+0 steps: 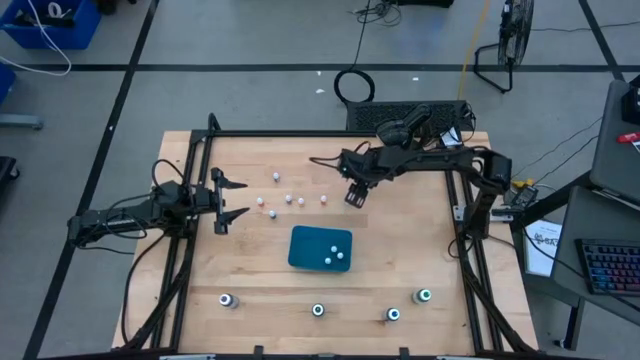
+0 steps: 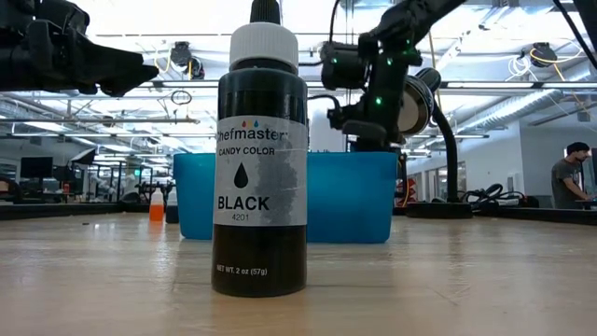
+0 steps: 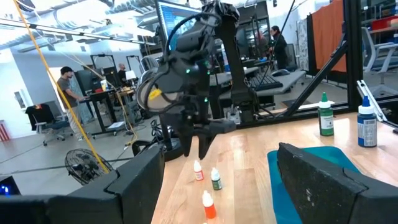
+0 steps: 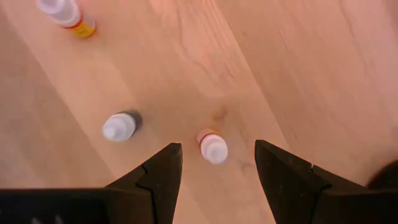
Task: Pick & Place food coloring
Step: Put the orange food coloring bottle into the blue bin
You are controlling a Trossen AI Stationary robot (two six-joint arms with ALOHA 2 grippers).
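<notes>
Several tiny food coloring bottles (image 1: 288,199) stand upright on the wooden table's far middle. The teal tray (image 1: 305,240) holds three more (image 1: 332,254). My right gripper (image 1: 355,195) hangs open above the table, pointing steeply down, beside the rightmost tiny bottle (image 1: 324,199). In the right wrist view that white-capped bottle (image 4: 212,147) stands on the wood just beyond the gap of my right gripper (image 4: 217,165), untouched; a dark-bodied one (image 4: 120,126) stands beside it. My left gripper (image 1: 228,200) waits open at the table's left, level.
Several bigger dark bottles with green-white tops (image 1: 318,310) stand in a row along the near edge; one labelled black (image 2: 260,159) fills the low view in front of the tray (image 2: 354,196). Bare wood lies right of the tray. People show in the room beyond.
</notes>
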